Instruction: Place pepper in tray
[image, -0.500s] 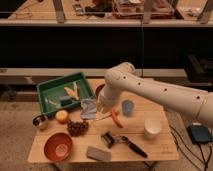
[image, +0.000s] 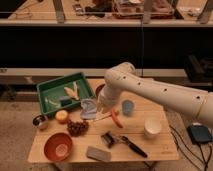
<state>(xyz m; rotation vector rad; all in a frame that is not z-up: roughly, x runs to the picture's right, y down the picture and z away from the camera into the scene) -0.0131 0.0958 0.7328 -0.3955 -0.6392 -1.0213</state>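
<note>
Gripper (image: 102, 108), open or closed I cannot tell, hangs over the desk (image: 165, 150) middle just beside the pepper (image: 116, 118), probably to grasp it for the green tray (image: 42, 93).

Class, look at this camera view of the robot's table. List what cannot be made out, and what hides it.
All in the camera view:
- Hand, well above the table between the tray and the pepper: it merges with the arm's end, so whether it holds anything cannot be told.
- Pale pieces in the tray: too small to name.
- Dark bowl behind the arm: mostly covered by it.
</note>
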